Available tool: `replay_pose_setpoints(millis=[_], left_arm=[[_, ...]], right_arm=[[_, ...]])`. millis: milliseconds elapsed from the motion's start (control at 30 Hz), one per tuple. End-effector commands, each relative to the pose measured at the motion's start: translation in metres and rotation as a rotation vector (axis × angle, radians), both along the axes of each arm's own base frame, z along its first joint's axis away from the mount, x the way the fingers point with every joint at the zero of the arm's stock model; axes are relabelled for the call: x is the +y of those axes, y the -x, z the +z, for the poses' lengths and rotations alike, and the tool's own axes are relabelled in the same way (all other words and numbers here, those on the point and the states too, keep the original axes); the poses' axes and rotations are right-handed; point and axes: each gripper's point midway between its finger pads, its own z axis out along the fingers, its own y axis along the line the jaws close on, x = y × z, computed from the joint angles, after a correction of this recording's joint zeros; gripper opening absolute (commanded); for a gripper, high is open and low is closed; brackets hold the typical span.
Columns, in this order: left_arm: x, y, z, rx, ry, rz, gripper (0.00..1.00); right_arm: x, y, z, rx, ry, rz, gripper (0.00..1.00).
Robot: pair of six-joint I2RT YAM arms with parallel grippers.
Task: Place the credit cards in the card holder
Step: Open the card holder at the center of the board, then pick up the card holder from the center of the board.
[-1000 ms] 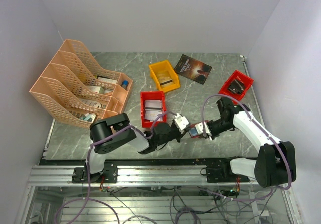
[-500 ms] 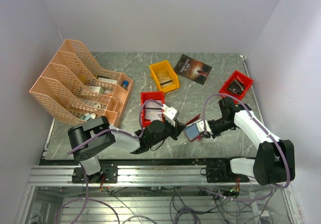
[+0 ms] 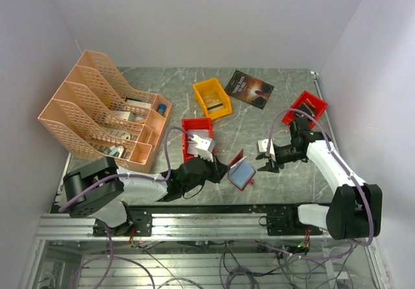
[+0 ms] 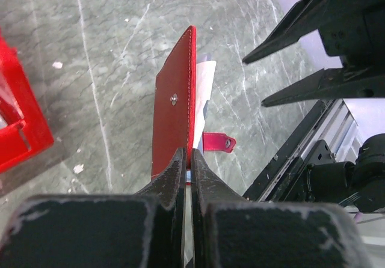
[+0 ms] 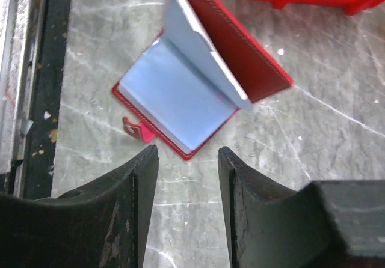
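Note:
The card holder (image 3: 242,172) lies open on the table, pale blue inside facing up, its snap tab (image 4: 218,142) pointing toward the rail. My left gripper (image 3: 225,168) is shut on the edge of its dark-red cover (image 4: 174,112) and holds that cover upright, in the left wrist view (image 4: 187,157) too. A pale inner leaf (image 5: 201,42) stands beside the raised cover. My right gripper (image 3: 264,158) is open and empty, just right of the holder, and looks down at the blue pocket (image 5: 174,100) in its wrist view (image 5: 187,154). Pale credit cards (image 3: 198,136) lie in the nearer red bin.
The red bin (image 3: 187,148) stands just left of the holder, a yellow bin (image 3: 212,98) behind it. A second red bin (image 3: 305,111) is at the right, a dark booklet (image 3: 249,88) at the back, an orange file rack (image 3: 104,107) at the left. The metal rail (image 5: 30,82) runs along the near table edge.
My right gripper let go of the card holder and rose a little. My left arm pulled back leftwards while still gripping the cover. The holder now lies open.

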Motion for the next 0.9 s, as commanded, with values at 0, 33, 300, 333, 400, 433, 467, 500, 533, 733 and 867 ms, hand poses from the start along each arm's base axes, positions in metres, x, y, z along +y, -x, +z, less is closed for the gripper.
replay_pose_setpoints(millis=[0,33,300,333,400,433,467,500,533,733,867], left_arm=[[0.008,0.0,0.007,0.028,0.05,0.047,0.07],[0.007,0.0,0.008,0.003,0.036,0.029,0.07],[-0.01,0.006,0.02,-0.166,-0.031,-0.256,0.07],[-0.011,0.005,0.02,-0.161,-0.025,-0.288,0.07],[-0.011,-0.001,0.024,-0.155,0.009,-0.341,0.07],[-0.01,-0.004,0.025,-0.151,0.022,-0.366,0.07],[-0.01,-0.007,0.026,-0.149,0.029,-0.384,0.07],[-0.011,-0.009,0.027,-0.147,0.033,-0.407,0.07],[-0.012,-0.013,0.024,-0.142,0.026,-0.426,0.07],[-0.032,-0.015,0.013,-0.137,-0.067,-0.566,0.07],[-0.041,-0.02,0.009,-0.141,-0.111,-0.605,0.07]], right_arm=[[0.009,-0.026,0.019,0.009,-0.093,-0.152,0.47],[0.009,-0.03,0.019,0.01,-0.1,-0.179,0.51],[0.017,-0.037,0.032,-0.087,-0.172,-0.157,0.89],[0.019,-0.037,0.034,-0.111,-0.178,-0.145,0.92],[0.021,-0.036,0.034,-0.183,-0.161,-0.084,0.96],[0.023,-0.036,0.036,-0.198,-0.156,-0.057,0.97],[0.024,-0.035,0.037,-0.207,-0.157,-0.025,0.98],[0.026,-0.033,0.038,-0.211,-0.163,0.009,0.99],[0.028,-0.033,0.039,-0.211,-0.168,0.036,1.0],[0.041,-0.035,0.037,-0.165,-0.14,0.105,0.99],[0.047,-0.035,0.022,-0.137,-0.086,0.093,0.95]])
